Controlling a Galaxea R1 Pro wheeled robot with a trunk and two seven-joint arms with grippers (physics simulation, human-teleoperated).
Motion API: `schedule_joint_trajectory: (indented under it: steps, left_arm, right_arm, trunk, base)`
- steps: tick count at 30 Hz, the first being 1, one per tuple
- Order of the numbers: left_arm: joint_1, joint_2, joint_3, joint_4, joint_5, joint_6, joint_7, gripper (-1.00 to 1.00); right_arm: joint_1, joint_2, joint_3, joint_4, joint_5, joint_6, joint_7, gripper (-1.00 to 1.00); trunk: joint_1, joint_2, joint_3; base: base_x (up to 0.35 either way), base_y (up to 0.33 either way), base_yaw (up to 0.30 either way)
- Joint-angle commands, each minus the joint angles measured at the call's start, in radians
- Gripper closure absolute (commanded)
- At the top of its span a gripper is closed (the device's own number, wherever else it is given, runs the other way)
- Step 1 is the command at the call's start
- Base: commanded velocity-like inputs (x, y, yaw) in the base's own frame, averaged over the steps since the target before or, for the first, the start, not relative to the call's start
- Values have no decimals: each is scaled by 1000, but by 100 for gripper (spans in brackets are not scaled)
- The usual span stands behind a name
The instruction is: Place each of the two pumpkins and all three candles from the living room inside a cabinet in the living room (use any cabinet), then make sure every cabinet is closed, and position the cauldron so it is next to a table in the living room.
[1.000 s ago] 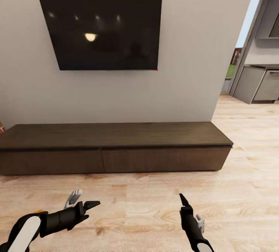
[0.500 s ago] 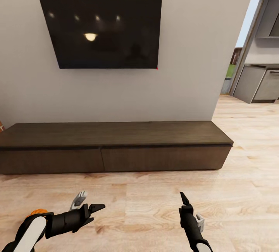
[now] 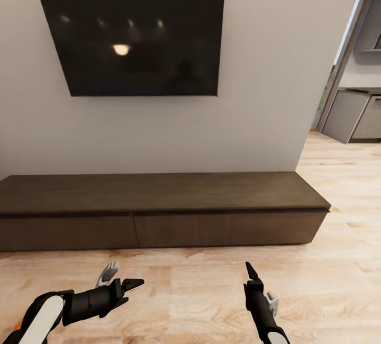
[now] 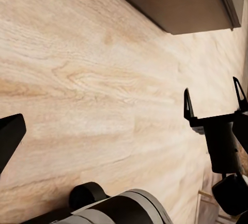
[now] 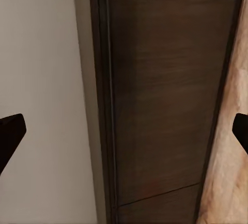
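The cabinet (image 3: 159,211) is a long low dark-brown unit against the grey wall, and both of its drawer fronts are shut. In the right wrist view its front (image 5: 165,105) lies straight ahead between my dark fingertips (image 5: 10,133). My left gripper (image 3: 120,278) hangs open and empty over the floor in front of the cabinet. My right gripper (image 3: 260,286) is also open and empty, and it shows in the left wrist view (image 4: 212,97) with its fingers spread. One pumpkin, the candles and the cauldron are out of view. A sliver of orange (image 3: 17,325) beside my left forearm is the edge of the other pumpkin.
A large black TV (image 3: 132,39) hangs on the wall above the cabinet. Pale wood floor (image 3: 190,280) runs between me and the cabinet. At the right a doorway opens onto grey kitchen units (image 3: 354,116).
The whole head view has shifted: the cabinet and TV look a little larger, so the camera moved. Both grippers hold nearly the same open pose.
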Motion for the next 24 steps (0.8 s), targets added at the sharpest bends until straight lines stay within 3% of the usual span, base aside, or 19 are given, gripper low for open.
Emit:
schedule_joint_trajectory:
  steps: [1, 18, 24]
  left_arm:
    - [0, 0, 0, 0, 0, 0, 0, -100]
    - [0, 0, 0, 0, -1, -1, 1, -100]
    - [0, 0, 0, 0, -1, -1, 1, -100]
  right_arm:
    - [0, 0, 0, 0, 0, 0, 0, -100]
    - [0, 3, 3, 1, 4, 1, 14, -100]
    - [0, 3, 4, 10, 8, 1, 101, -100]
  trunk:
    - [0, 0, 0]
    - [0, 0, 0]
    - [0, 0, 0]
  base:
    - [331, 0, 0]
    - [327, 0, 0]
    - [240, 0, 0]
